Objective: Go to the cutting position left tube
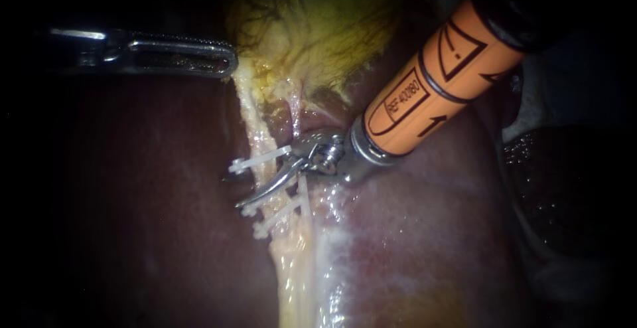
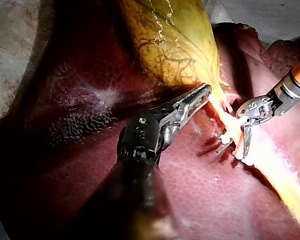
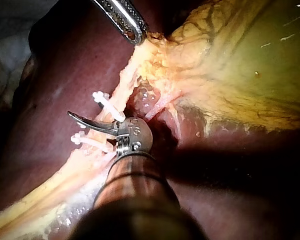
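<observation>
Left tube (image 1: 254,125), a pale yellow cord bearing white plastic clips (image 1: 260,158), runs from the yellow, veined gallbladder (image 1: 312,29) over dark red liver (image 1: 152,188). The orange-shafted right instrument (image 1: 247,199) holds its open curved blades astride it between clips; the steel left instrument (image 1: 229,61) clamps the gallbladder's neck.

Liver (image 2: 200,200) on pale surface (image 2: 10,40)

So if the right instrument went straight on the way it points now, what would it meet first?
The right instrument lies across the left tube between the clips, tip just past it. Straight on, the liver beyond the tube probably comes first, though depth is unclear and it might skim above.
</observation>
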### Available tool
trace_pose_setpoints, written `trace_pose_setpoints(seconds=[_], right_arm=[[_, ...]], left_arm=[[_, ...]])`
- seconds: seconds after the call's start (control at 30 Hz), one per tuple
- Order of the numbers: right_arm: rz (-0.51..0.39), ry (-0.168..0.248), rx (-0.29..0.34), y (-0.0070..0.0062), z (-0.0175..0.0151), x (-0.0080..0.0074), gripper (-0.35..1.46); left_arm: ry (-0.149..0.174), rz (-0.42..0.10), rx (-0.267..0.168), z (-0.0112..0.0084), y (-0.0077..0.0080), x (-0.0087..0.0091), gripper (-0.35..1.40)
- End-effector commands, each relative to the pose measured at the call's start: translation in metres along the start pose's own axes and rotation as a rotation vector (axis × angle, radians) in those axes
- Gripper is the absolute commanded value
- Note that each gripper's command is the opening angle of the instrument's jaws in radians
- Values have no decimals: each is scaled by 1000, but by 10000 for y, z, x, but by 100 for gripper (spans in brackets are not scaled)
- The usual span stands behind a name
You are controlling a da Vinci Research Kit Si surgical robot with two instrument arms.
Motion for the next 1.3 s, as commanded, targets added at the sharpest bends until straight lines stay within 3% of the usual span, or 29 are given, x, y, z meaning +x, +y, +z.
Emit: trace_pose_setpoints(seconds=[0.03,0.13,0.43,0.8,1.3], right_arm=[[-41,-1,3,-1,3,1,62],[-137,2,8,-5,12,4,62],[-288,89,-1,-25,27,20,65],[-302,128,-28,-56,15,66,72],[-301,129,-29,-58,14,67,72]], left_arm=[[1,0,-1,0,0,0,-35],[1,0,-1,0,0,0,-35],[1,0,-1,0,0,0,-35],[1,0,-1,-1,0,0,-35],[1,0,0,-1,0,0,-35]])
